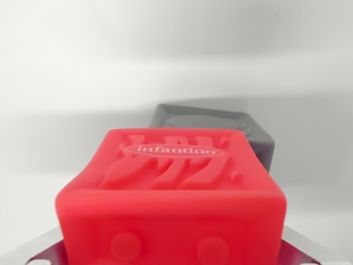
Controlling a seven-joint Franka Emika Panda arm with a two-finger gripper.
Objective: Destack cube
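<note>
Now I see a red cube very close to the wrist camera, filling the lower middle of the view, with raised relief and the word "infantino" on its upper face. Behind it, a little toward the wrist view's right, a grey cube sits on the white surface, partly hidden by the red one. Metal gripper parts show at both bottom corners beside the red cube, but I cannot tell if the jaws clamp it.
</note>
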